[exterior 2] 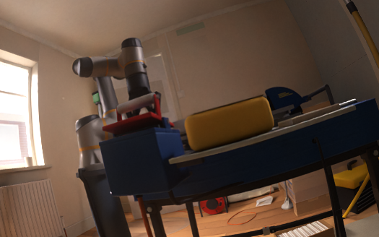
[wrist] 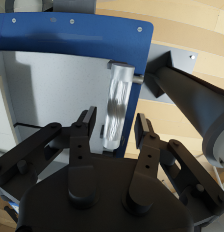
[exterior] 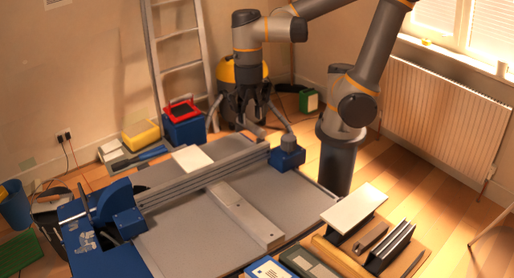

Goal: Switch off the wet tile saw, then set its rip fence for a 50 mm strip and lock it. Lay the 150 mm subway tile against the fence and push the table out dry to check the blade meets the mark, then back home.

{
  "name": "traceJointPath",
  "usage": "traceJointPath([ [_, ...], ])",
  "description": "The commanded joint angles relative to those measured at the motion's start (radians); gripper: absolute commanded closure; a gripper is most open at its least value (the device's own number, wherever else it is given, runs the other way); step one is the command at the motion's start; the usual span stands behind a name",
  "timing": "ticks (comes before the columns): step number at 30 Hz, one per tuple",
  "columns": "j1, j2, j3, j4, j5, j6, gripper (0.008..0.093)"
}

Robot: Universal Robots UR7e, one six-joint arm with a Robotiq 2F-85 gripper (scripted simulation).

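At the far end of the grey sliding table of the tile saw, a silver cylindrical push handle [exterior: 251, 129] [wrist: 118, 105] lies along the table's blue edge. My gripper [exterior: 249, 118] [wrist: 115, 122] is open and hangs just above that handle, holding nothing. A white tile [exterior: 192, 158] lies on the table against the long grey rail [exterior: 204, 174], which crosses to a blue block with a grey knob [exterior: 287, 143]. The blue blade guard [exterior: 116, 195] sits at the near left. A flat grey fence bar [exterior: 245, 215] lies on the table.
Behind the saw stand a ladder [exterior: 176, 49], a yellow vacuum [exterior: 237, 81] and a blue box with a red tray [exterior: 182, 119]. A yellow sponge [exterior: 140, 134] [exterior 2: 229, 121] lies left. White tiles on a stand [exterior: 353, 207] sit at the near right, beside my arm's base [exterior: 335, 165].
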Motion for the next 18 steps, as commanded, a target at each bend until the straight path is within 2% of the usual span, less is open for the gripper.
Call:
traceJointPath([
  [1,0.0,0.002,0.001,-0.004,0.0,0.0,0.0484],
  [18,0.0,0.042,0.041,-0.083,0.0,0.0,0.0484],
])
